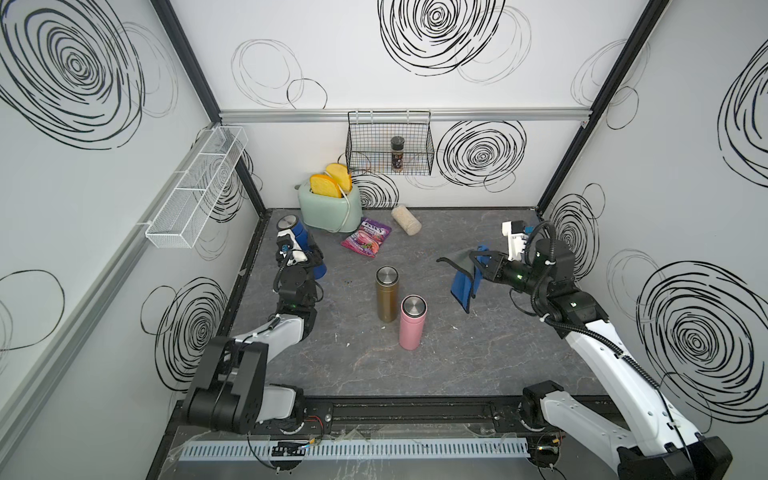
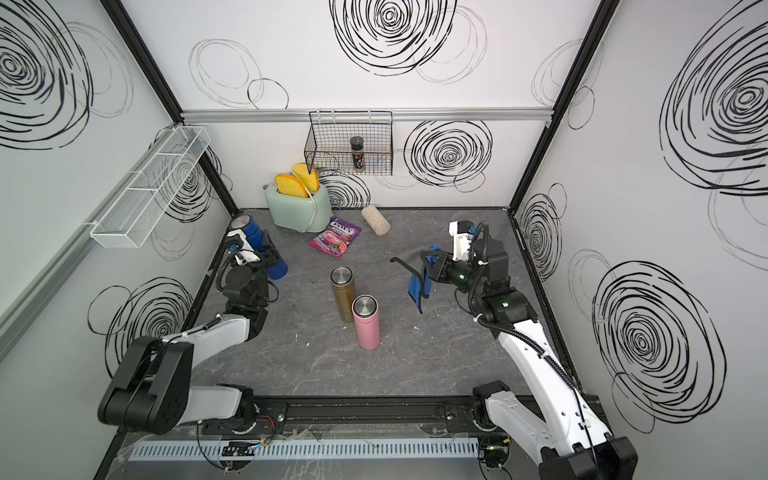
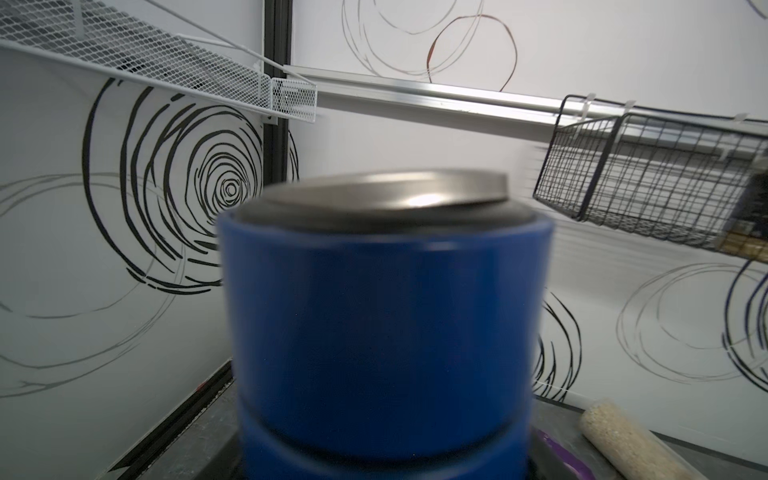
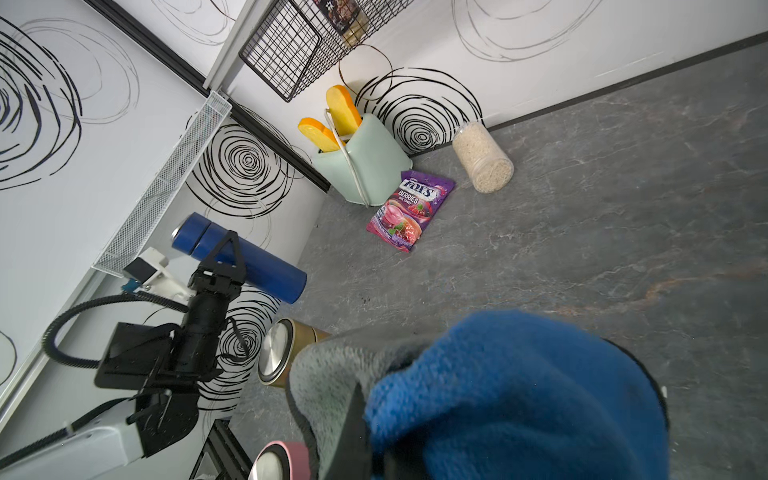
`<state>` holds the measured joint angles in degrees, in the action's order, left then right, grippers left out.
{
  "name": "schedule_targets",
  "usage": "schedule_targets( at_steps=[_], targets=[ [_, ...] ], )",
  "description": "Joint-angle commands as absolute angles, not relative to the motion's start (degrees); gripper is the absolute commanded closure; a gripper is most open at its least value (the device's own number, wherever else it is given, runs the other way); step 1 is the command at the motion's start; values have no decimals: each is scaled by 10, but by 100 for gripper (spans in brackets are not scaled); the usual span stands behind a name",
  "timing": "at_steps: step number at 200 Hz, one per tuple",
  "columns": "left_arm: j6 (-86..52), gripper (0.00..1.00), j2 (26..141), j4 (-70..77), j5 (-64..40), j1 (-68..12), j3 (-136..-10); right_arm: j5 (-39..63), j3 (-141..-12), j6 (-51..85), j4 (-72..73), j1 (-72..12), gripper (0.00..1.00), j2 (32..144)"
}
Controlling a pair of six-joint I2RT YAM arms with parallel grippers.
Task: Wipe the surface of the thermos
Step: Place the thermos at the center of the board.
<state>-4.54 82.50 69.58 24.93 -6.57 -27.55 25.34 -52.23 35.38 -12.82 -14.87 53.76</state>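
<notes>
Bright, even light from above fills the cell. The white walls [image 1: 353, 91] throw it back, so shadows on the bench [image 1: 457, 353] are faint and soft-edged. Both top views are sharp in the middle, with wide-angle stretch toward the corners. In the left wrist view the blue thermos [image 3: 386, 332] sits too close and is blurred, with a white glint on its lid [image 3: 419, 199]; the basket [image 3: 665, 187] smears at the edge. In the right wrist view the cloth [image 4: 519, 395] is soft, the candy bag [image 4: 409, 212] crisp.

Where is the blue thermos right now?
In both top views, the blue thermos is held tilted in the left gripper, near the left wall, beside the toaster.
</notes>
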Motion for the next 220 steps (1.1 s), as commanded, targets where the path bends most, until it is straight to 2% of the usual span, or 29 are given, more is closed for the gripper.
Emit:
schedule_targets(
  at_steps=[1,38,156,220],
  targets=[
    [12,100,879,927,313,-61,-293,280,-508,364,-84,-140,100,526],
    [62,100,982,1040,346,-51,-314,288,-490,355,-75,-124,100,529],
    [41,100,1137,1040,330,-13,-417,309,-454,352,0,-93,100,594],
    [39,100,1180,1040,341,-13,-425,319,-455,342,2,-83,100,622]
  ],
)
